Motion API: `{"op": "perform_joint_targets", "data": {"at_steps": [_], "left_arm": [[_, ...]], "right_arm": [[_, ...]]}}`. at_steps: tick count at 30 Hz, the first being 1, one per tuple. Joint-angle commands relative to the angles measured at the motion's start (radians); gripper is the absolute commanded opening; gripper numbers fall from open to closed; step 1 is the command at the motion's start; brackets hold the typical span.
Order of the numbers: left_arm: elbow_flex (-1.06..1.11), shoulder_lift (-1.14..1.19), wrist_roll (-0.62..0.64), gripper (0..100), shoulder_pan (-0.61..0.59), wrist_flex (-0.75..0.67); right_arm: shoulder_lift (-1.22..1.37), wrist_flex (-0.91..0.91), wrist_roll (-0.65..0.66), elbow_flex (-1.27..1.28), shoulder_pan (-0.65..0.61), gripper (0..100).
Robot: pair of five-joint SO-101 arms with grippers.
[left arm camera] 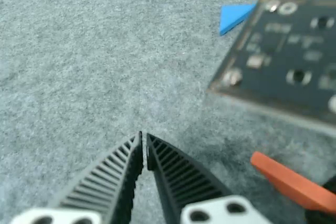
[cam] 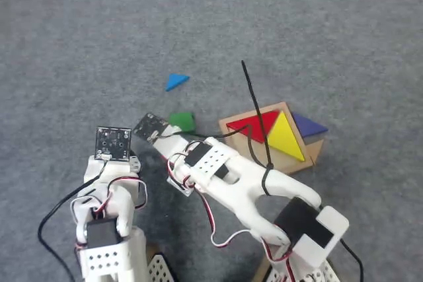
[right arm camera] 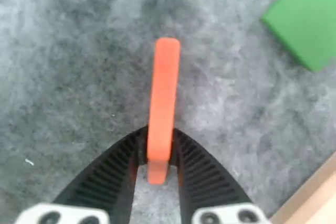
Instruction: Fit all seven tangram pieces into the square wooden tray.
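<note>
My right claw [right arm camera: 157, 153] pinches the orange piece [right arm camera: 164, 98] edge-on; the tray [cam: 309, 158] lies at its three o'clock. That shallow grip could let it pivot or drop. Left claw [left arm camera: 143, 144] closed, empty.

The bench [cam: 330, 44] is covered in a grey, fuzzy, felt-like cloth that looks rough and matt. The tray [cam: 316, 152] is pale bare wood, also matt. The orange piece [right arm camera: 163, 93] and the green piece [right arm camera: 310, 22] look smooth, with a flat painted finish. The left gripper [left arm camera: 143, 137] and right gripper [right arm camera: 157, 136] have black ribbed plastic fingers. The arm shells [cam: 248, 186] are smooth white plastic.
</note>
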Motion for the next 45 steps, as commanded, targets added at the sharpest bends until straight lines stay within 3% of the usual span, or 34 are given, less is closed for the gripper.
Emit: {"op": "perform_joint_targets", "data": {"at_steps": [1, 7, 11, 13, 16, 19, 25, 29, 36, 45], "left_arm": [[-0.008, -0.015, -0.003, 2, 0.005, 0.005], [-0.008, -0.015, -0.003, 2, 0.005, 0.005], [-0.008, -0.015, -0.003, 2, 0.006, 0.005], [-0.008, -0.015, -0.003, 2, 0.006, 0.005], [-0.008, -0.015, -0.003, 2, 0.006, 0.005], [-0.008, -0.014, -0.003, 2, 0.006, 0.005], [-0.008, -0.014, -0.003, 2, 0.006, 0.003], [-0.008, -0.014, -0.003, 2, 0.008, 0.002], [-0.008, -0.014, -0.003, 2, 0.008, 0.0], [-0.008, -0.014, -0.003, 2, 0.008, 0.002]], "right_arm": [[-0.142, 0.059, -0.101, -0.028, 0.093, 0.6], [-0.367, 0.099, -0.21, 0.061, 0.32, 0.6], [-0.407, 0.13, -0.08, 0.124, 0.38, 0.6], [-0.386, 0.13, -0.077, 0.144, 0.418, 0.6], [-0.34, 0.128, -0.153, 0.158, 0.492, 0.6], [-0.312, 0.128, -0.31, 0.158, 0.538, 0.6], [-0.295, 0.133, -0.48, 0.16, 0.515, 0.9], [-0.297, 0.13, -0.505, 0.161, 0.469, 1.0], [-0.303, 0.104, -0.393, 0.213, 0.329, 6.4], [-0.297, 0.096, -0.235, 0.222, 0.338, 16.6]]}}
